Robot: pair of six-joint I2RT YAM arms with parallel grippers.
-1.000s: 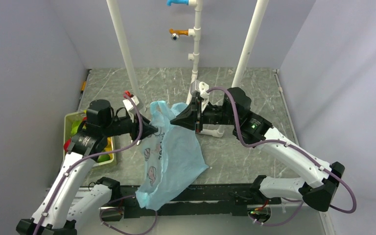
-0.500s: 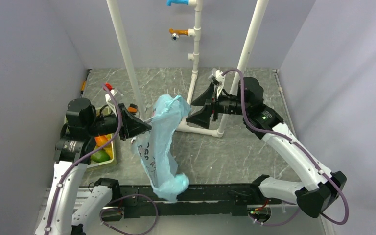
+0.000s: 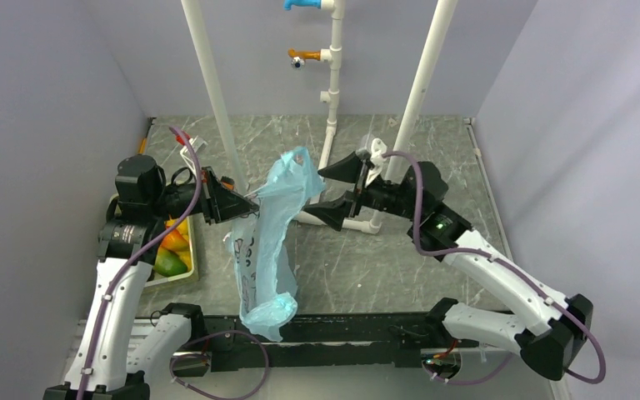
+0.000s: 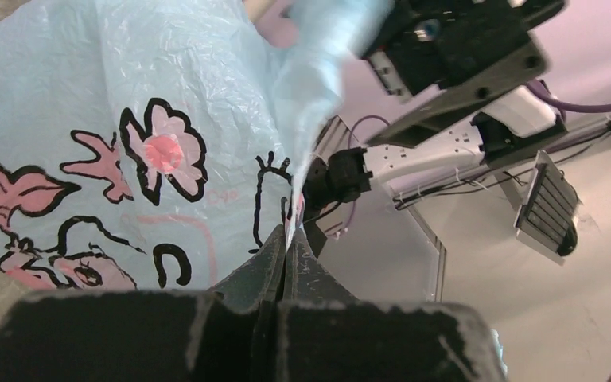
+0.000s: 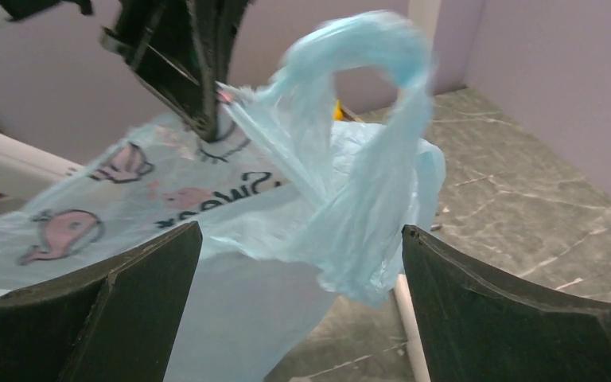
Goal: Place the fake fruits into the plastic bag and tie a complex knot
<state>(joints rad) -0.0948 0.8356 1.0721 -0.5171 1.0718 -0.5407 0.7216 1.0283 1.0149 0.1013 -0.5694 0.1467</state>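
The light-blue plastic bag [image 3: 267,242] hangs in mid-air over the table, long and limp, its bottom near the front rail. My left gripper [image 3: 248,207] is shut on the bag's edge; the wrist view shows the plastic [image 4: 127,135] pinched between the closed fingers [image 4: 266,259]. My right gripper [image 3: 327,190] stands wide open just right of the bag's looped handle [image 5: 366,119], and the loop hangs free between its spread fingers [image 5: 135,278]. Fake fruits [image 3: 169,250], orange and green, lie in a tray at the left. No knot shows.
The green tray [image 3: 185,271] sits under my left arm at the table's left edge. White pipe uprights [image 3: 212,92] [image 3: 421,83] rise behind the bag, with a pipe foot [image 3: 367,225] on the marble table [image 3: 400,267] beneath my right gripper.
My right gripper let go of the bag's top and opened fully, staying beside it. My left gripper closed on the bag's edge and pulled left and up; the bag now hangs narrower.
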